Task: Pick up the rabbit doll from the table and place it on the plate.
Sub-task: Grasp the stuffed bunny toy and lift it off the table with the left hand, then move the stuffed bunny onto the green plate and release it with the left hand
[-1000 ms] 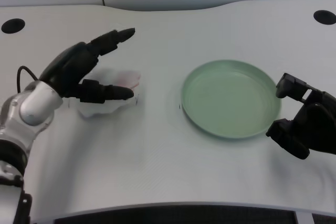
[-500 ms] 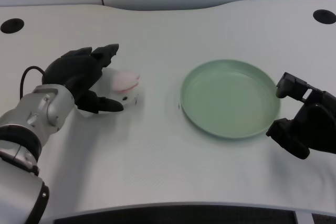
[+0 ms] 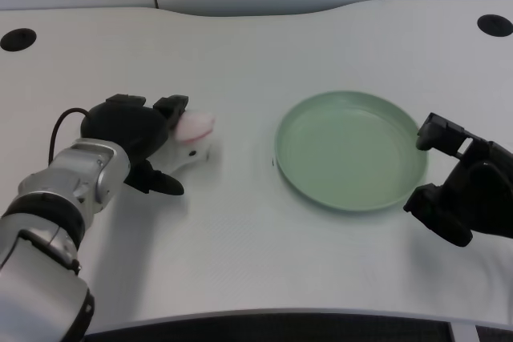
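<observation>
Left hand (image 3: 138,135) sat low on the table's left side, black fingers spread open at the rabbit doll (image 3: 191,138), which lay on the white table (image 3: 240,230). Fingers (image 3: 170,106) spread open at the far side of the doll, thumb stuck out along the table below it, near side. Hand was still open around the doll's left part, only starting to close, not gripping it yet; contact under the palm was hidden. Doll was white with a pink patch on top, only its right end visible past the fingers, small dark marks on its face side. It was still on the table surface, not lifted as far as could be seen. Silver left forearm (image 3: 76,190) ran from the bottom left corner up to the hand, thin black cable looping by the wrist. Green plate (image 3: 292,167) sat right of center, round, raised rim, nothing in it, well apart from the doll with bare table between them. Right hand (image 3: 461,194) hovered at the picture's right edge, just beside the plate's right rim, overlapping it slightly, fingers curled, holding nothing. Two dark round holes in the table, one (image 3: 18,38) at far left, one (image 3: 494,25) at far right. Grey wall panels ran behind the table's curved back edge.
</observation>
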{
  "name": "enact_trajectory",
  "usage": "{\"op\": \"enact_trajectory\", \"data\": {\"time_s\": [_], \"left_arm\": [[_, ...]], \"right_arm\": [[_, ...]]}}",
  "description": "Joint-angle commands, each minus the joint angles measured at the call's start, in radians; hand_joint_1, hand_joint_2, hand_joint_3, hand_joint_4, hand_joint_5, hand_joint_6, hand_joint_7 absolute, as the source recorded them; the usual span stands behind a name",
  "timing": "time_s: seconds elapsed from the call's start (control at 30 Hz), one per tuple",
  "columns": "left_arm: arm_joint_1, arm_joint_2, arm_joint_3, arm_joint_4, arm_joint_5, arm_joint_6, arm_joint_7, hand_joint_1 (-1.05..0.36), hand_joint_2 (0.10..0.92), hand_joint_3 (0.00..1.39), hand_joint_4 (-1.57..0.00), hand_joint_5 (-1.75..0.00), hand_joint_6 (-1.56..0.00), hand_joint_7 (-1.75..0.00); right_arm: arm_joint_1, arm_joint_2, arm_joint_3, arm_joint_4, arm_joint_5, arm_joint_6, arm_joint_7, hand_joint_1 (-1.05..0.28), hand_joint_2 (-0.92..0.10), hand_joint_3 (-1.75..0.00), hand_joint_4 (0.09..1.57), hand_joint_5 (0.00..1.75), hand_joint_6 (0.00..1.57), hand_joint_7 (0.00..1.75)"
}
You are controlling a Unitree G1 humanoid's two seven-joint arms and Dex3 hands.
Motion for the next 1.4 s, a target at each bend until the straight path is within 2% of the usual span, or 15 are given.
{"op": "enact_trajectory", "data": {"time_s": [0.03, 0.07, 0.13, 0.2, 0.23, 0.27, 0.33, 0.4, 0.5, 0.83, 0.97, 1.07, 1.17, 1.3, 1.4], "left_arm": [[-0.010, 0.002, -0.027, 0.013, 0.030, 0.015, 0.079, -0.97, 0.921, 0.20, -0.07, -1.54, -0.10, -0.36], [-0.009, 0.004, -0.043, 0.014, 0.046, 0.018, 0.121, -0.85, 0.921, 0.15, -0.32, -1.66, -0.08, -1.09], [-0.005, 0.010, -0.076, 0.016, 0.081, 0.024, 0.186, -0.72, 0.921, 0.09, -0.68, -1.72, -0.26, -1.58], [-0.002, 0.016, -0.102, 0.019, 0.108, 0.029, 0.222, -0.65, 0.921, 0.07, -1.00, -1.74, -0.53, -1.71], [0.000, 0.020, -0.119, 0.021, 0.126, 0.036, 0.238, -0.63, 0.921, 0.10, -1.32, -1.74, -0.87, -1.73], [0.001, 0.023, -0.133, 0.023, 0.140, 0.042, 0.249, -0.63, 0.921, 0.13, -1.44, -1.75, -1.10, -1.74], [0.005, 0.030, -0.142, 0.024, 0.151, 0.043, 0.277, -0.65, 0.921, 0.17, -1.54, -1.75, -1.39, -1.74], [0.008, 0.034, -0.141, 0.025, 0.147, 0.042, 0.281, -0.66, 0.921, 0.20, -1.56, -1.75, -1.52, -1.75], [0.007, 0.036, -0.133, 0.025, 0.136, 0.041, 0.270, -0.61, 0.921, 0.25, -1.57, -1.75, -1.35, -1.75], [-0.062, 0.008, -0.081, 0.018, 0.085, -0.008, 0.248, -0.59, 0.921, 0.37, -1.57, -1.75, -1.45, -1.75], [-0.119, -0.014, -0.064, 0.014, 0.073, -0.042, 0.272, -0.63, 0.921, 0.40, -1.57, -1.75, -1.42, -1.75], [-0.168, -0.044, -0.048, 0.008, 0.054, -0.086, 0.294, -0.85, 0.921, 0.63, -1.53, -1.75, -1.14, -1.75], [-0.199, -0.071, -0.075, 0.004, 0.081, -0.114, 0.335, -0.89, 0.921, 0.70, -1.31, -1.75, -0.87, -1.75], [-0.225, -0.112, -0.108, -0.002, 0.099, -0.161, 0.362, -0.82, 0.921, 0.64, -0.98, -1.75, -0.62, -1.75], [-0.233, -0.147, -0.120, -0.004, 0.097, -0.183, 0.369, -0.77, 0.921, 0.55, -0.91, -1.75, -0.59, -1.75]], "right_arm": [[0.012, 0.000, -0.006, -0.013, 0.014, 0.014, 0.015, -0.60, -0.87, 0.00, 1.10, 1.75, 1.01, 1.25], [0.013, 0.003, -0.007, -0.015, 0.016, 0.006, 0.019, -0.60, -0.87, 0.00, 1.10, 1.75, 1.01, 1.23], [0.014, 0.008, -0.008, -0.018, 0.018, 0.005, 0.029, -0.59, -0.87, 0.00, 1.11, 1.75, 1.02, 1.26], [0.016, 0.011, -0.008, -0.022, 0.020, 0.000, 0.032, -0.58, -0.87, 0.00, 1.11, 1.75, 1.03, 1.27], [0.020, 0.013, -0.009, -0.027, 0.021, -0.006, 0.028, -0.59, -0.87, 0.00, 1.12, 1.75, 1.03, 1.30], [0.023, 0.015, -0.009, -0.030, 0.023, -0.011, 0.026, -0.59, -0.87, -0.01, 1.13, 1.75, 1.03, 1.31], [0.028, 0.017, -0.010, -0.037, 0.027, -0.013, 0.025, -0.58, -0.88, -0.01, 1.13, 1.75, 1.02, 1.31], [0.032, 0.018, -0.010, -0.044, 0.029, -0.012, 0.022, -0.57, -0.89, -0.01, 1.13, 1.75, 1.01, 1.30], [0.033, 0.017, -0.008, -0.049, 0.029, -0.013, 0.025, -0.56, -0.88, -0.01, 1.12, 1.75, 1.01, 1.28], [0.035, 0.020, -0.004, -0.053, 0.029, -0.028, 0.031, -0.62, -0.88, 0.00, 1.17, 1.75, 0.97, 1.55], [0.033, 0.026, -0.007, -0.049, 0.032, -0.012, 0.024, -0.57, -0.87, 0.00, 1.14, 1.75, 0.94, 1.51], [0.033, 0.032, -0.007, -0.053, 0.031, -0.023, 0.014, -0.58, -0.87, 0.00, 1.14, 1.75, 0.97, 1.52], [0.032, 0.034, -0.007, -0.052, 0.034, -0.018, 0.017, -0.57, -0.88, -0.01, 1.14, 1.75, 0.95, 1.52], [0.032, 0.037, -0.007, -0.055, 0.033, -0.025, 0.019, -0.58, -0.88, -0.01, 1.14, 1.75, 0.97, 1.44], [0.029, 0.041, -0.007, -0.055, 0.035, -0.028, 0.023, -0.59, -0.89, -0.01, 1.14, 1.75, 0.96, 1.46]]}}
